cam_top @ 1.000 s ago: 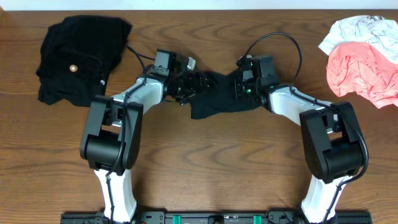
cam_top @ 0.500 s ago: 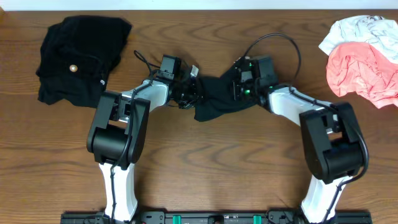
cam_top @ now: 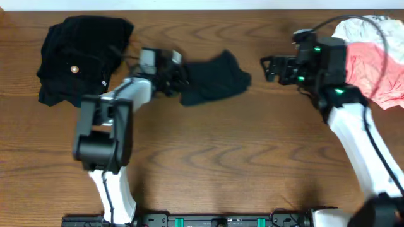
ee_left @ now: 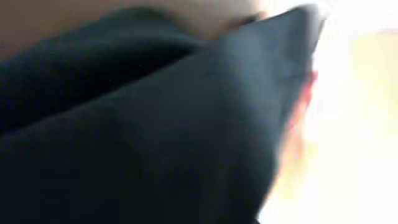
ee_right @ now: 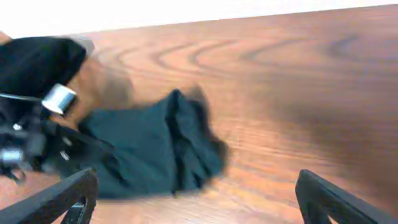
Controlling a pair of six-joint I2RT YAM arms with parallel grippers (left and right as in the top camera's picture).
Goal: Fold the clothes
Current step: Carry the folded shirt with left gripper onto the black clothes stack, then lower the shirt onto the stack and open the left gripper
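two arms of mine reach over the wooden table (cam_top: 252, 164), whose brown grain fills the overhead view from edge to edge. at its far left corner lies the black heap (cam_top: 79, 50) of clothes, crumpled and bunched. at the far right corner sit the pink garment (cam_top: 379, 72) and, touching it on the far side, the white garment (cam_top: 356, 28), both rumpled. between the two piles, nearer the left one, lies the black shirt (cam_top: 214, 79), gathered into a loose lump on the bare wood and clear of both piles. my right wrist camera shows it doubled over on itself, with wood all along its near side. my left gripper (cam_top: 178, 82) is at the shirt's left edge, fingers pressed together on the cloth, and dark fabric blurs across the left and middle of the left wrist view. my right gripper (cam_top: 267, 68) hangs to the right of the shirt, just before the pink garment, touching no cloth. its fingers (ee_right: 62, 199) are spread wide at the lower corners of its own camera's view. smallest of all, a pale button (cam_top: 74, 69) shows on the black heap.
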